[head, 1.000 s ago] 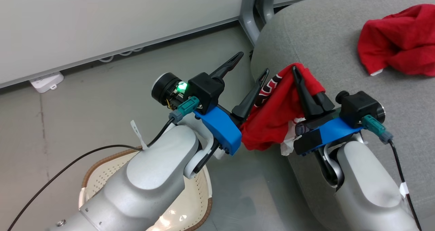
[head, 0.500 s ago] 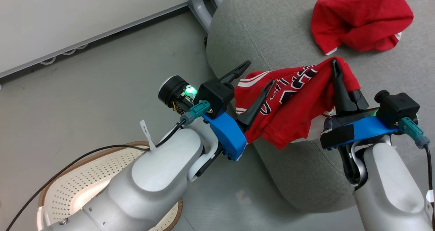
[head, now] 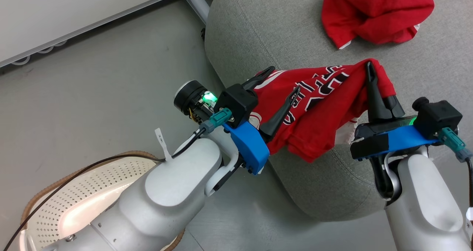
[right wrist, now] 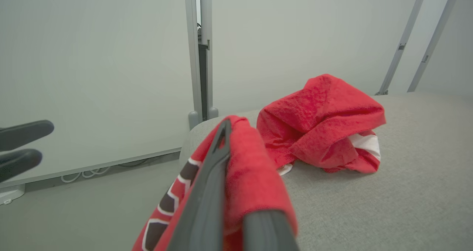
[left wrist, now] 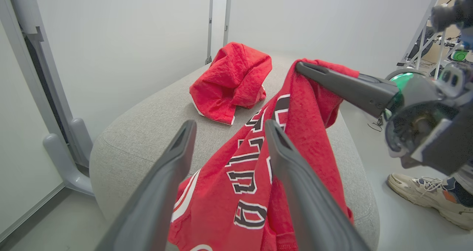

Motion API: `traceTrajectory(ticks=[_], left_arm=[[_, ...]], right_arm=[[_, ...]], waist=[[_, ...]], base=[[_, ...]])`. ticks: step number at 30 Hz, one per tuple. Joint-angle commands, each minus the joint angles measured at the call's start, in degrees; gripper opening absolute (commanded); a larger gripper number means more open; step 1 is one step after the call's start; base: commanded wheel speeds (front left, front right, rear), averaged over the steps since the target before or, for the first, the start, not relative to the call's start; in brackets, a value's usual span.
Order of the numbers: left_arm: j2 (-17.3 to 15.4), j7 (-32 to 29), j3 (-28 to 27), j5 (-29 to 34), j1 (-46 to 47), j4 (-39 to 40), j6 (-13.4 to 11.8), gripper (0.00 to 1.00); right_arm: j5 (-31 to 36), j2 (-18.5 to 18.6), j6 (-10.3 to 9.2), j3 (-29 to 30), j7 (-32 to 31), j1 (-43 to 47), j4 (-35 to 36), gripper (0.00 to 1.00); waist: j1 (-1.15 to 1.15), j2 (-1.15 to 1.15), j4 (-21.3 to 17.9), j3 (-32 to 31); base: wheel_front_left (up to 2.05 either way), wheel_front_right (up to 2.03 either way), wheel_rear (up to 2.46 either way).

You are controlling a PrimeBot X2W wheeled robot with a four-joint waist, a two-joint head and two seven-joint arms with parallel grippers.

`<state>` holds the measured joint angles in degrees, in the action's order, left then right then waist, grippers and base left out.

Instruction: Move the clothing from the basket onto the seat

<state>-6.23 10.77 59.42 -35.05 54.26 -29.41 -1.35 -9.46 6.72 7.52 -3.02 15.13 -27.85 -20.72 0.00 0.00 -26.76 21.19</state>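
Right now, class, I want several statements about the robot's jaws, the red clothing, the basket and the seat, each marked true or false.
1. The right gripper has its jaws shut on the lettered red garment. True.
2. The left gripper has its jaws clamped on that garment too. False: they stand open and grip nothing.
3. A second red garment lies bunched on the seat. True.
4. The basket stands on top of the seat. False: it stands on the floor, at the lower left of the head view.
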Motion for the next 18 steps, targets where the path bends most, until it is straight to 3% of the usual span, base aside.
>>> traceTrajectory(ticks=[1, 9, 10, 18], left_arm=[[-0.1, 0.4, -0.1, 0.2, 0.9, -0.2, 0.2, 1.0], [-1.1, 0.6, -0.3, 0.5, 1.7, 0.0, -0.6, 1.0], [-1.5, 0.2, 0.0, 0.9, 2.2, 0.3, -0.7, 1.0], [-3.6, -1.6, 0.8, 2.3, 4.5, 1.8, -1.3, 1.0]], right_arm=[[0.1, 0.1, -0.06, -0.1, 0.0, -1.0, 0.6, 0.0], [0.2, 2.9, -0.06, 1.2, 0.0, -9.2, 3.5, 0.0], [0.2, 4.8, -0.06, 2.5, 0.0, -14.0, 5.0, 0.0], [-0.2, 14.6, -0.06, 11.9, 0.0, -26.2, 7.9, 0.0]], waist=[[0.0, 0.0, 0.1, 0.2], [0.0, 0.0, 0.7, 2.7], [0.0, 0.0, 1.1, 4.6], [0.0, 0.0, 2.4, 11.3]], base=[[0.0, 0.0, 0.0], [0.0, 0.0, 0.0], [0.0, 0.0, 0.0], [0.0, 0.0, 0.0]])
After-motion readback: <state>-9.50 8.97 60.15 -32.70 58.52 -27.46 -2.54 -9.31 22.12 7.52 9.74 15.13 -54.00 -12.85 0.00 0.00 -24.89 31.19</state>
